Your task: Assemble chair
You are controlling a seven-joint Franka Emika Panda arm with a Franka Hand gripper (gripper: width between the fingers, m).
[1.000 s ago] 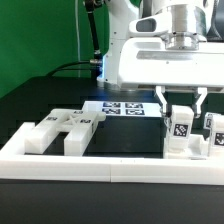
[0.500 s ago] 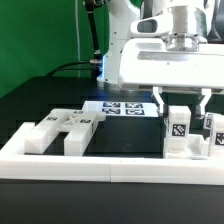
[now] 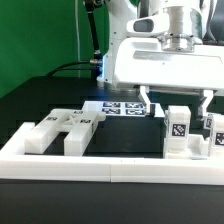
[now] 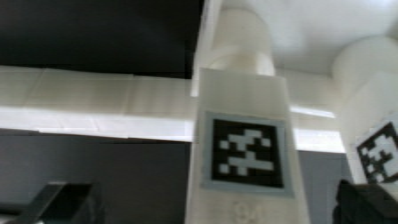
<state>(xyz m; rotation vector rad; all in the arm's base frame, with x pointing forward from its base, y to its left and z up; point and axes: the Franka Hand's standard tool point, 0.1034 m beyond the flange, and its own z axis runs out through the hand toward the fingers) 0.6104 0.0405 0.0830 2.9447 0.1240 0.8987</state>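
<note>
i have the gripper [image 3: 177,100] hanging empty at the exterior view's right, jaws spread wide, above the upright chair block [image 3: 178,130] that stands just behind the border rail [image 3: 90,166]. in the wrist view that block's tag fills the centre, and a dark fingertip [image 4: 64,200] shows to either side, apart from it.

my worry is the neighbouring block [image 3: 216,136], which stands just beside it at the frame's right edge. one finger looks to hang over that neighbour's near edge, so a straight descent could land on it, or wedge between the two and shove one over. the upright block is tall and narrow. a finger clipping its top, or a squeeze off centre, would likely tip or twist it. i can't tell from these views how well centred i am front to back.

count:
- one gripper with two fingers
- two upright tagged blocks at the right, the second cut off by the frame
- a cluster of chair pieces [image 3: 62,128] at lower left, two or three, but i cannot separate them surely
- one marker board [image 3: 118,106] mid-frame
- one rail
</note>
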